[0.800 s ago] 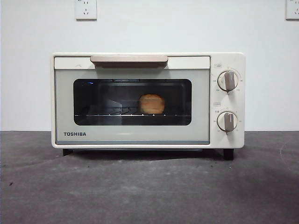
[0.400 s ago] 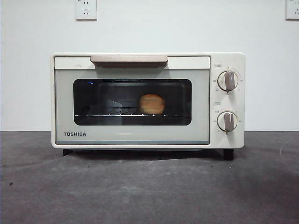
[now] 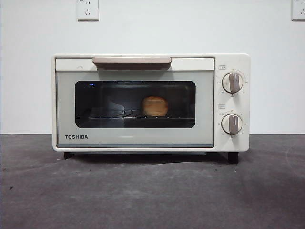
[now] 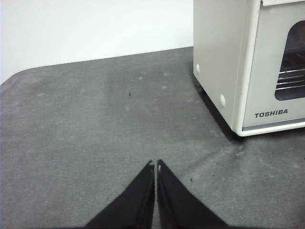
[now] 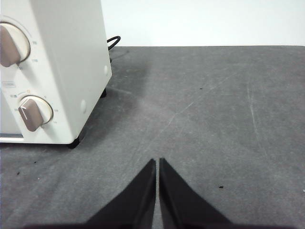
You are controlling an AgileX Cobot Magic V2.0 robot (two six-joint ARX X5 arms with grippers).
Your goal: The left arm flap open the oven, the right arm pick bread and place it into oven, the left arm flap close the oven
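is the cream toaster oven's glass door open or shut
Shut: the cream toaster oven's dark glass door stands flush, golden-brown bun behind it.

White wall (image 3: pixel 190 28), two sockets (image 3: pixel 87 9), dark grey tabletop (image 3: pixel 152 195)

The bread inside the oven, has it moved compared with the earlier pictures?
No. The bread sits at the same spot on the rack, behind the oven window.

The oven (image 3: pixel 150 102) carries the brand TOSHIBA (image 3: pixel 76 137) in dark capitals low on its door; small markings around the knobs (image 3: pixel 232 82) are too small to read.
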